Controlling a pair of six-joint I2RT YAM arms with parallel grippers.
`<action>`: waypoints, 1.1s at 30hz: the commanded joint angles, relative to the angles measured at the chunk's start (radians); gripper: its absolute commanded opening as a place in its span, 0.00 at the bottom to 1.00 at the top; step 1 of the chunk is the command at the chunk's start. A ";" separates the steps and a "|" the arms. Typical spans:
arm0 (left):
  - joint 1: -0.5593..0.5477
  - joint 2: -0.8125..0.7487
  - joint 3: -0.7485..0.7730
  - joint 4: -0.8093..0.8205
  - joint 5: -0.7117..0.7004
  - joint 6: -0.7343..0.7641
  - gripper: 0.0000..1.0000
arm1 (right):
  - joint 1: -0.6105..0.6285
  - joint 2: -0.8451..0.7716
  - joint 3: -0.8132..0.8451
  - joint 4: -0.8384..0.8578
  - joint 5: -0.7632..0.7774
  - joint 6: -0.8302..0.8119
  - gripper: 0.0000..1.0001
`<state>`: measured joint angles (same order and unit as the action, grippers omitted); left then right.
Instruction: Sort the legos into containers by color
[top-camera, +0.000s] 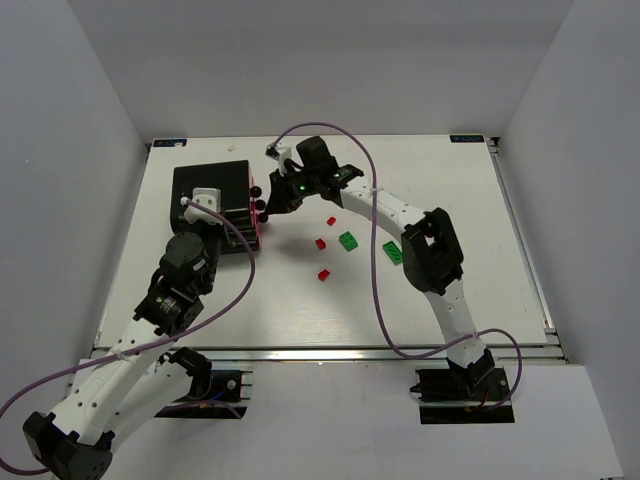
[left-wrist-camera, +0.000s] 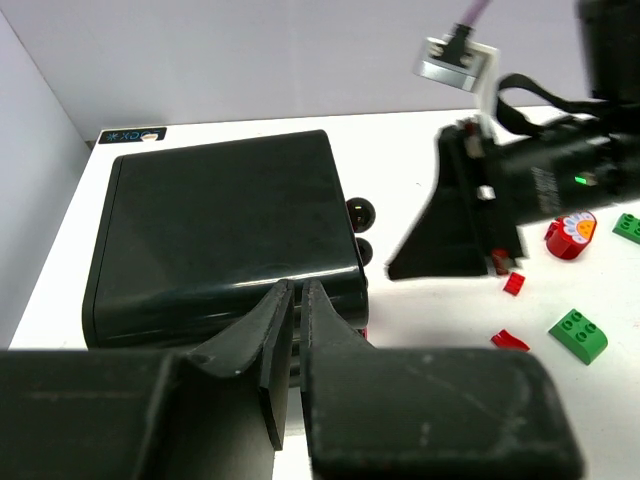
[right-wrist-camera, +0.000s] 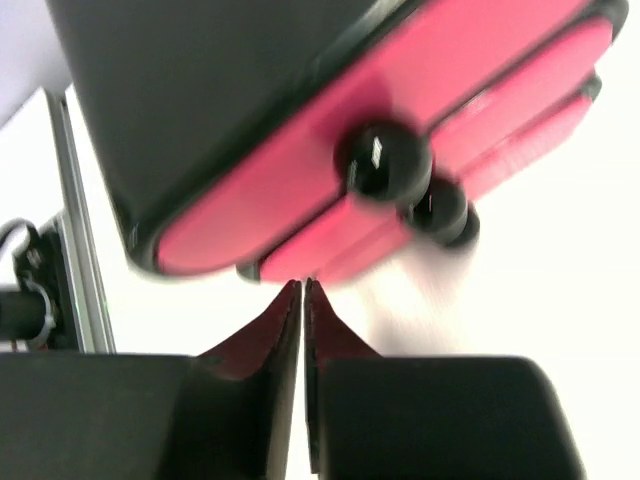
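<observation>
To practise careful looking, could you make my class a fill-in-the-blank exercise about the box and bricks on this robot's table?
1. The box is black on top and ___ on the side with the knobs.
2. Those round knobs are ___.
3. Loose on the table lie red bricks and ___ ones.

Missing words: pink; black; green.
</observation>
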<state>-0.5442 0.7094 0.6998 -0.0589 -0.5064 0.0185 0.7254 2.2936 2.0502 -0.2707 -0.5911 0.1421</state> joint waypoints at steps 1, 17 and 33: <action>0.004 -0.022 0.004 0.018 -0.001 0.003 0.20 | -0.027 -0.141 -0.102 0.018 -0.018 -0.130 0.15; 0.004 -0.005 0.001 0.022 -0.009 0.011 0.22 | -0.109 0.075 -0.007 0.201 -0.269 0.123 0.74; 0.004 0.009 0.000 0.024 0.000 0.014 0.23 | -0.118 0.248 0.059 0.533 -0.357 0.407 0.76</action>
<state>-0.5442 0.7136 0.6998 -0.0540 -0.5091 0.0269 0.6144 2.5160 2.0674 0.1291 -0.9089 0.4637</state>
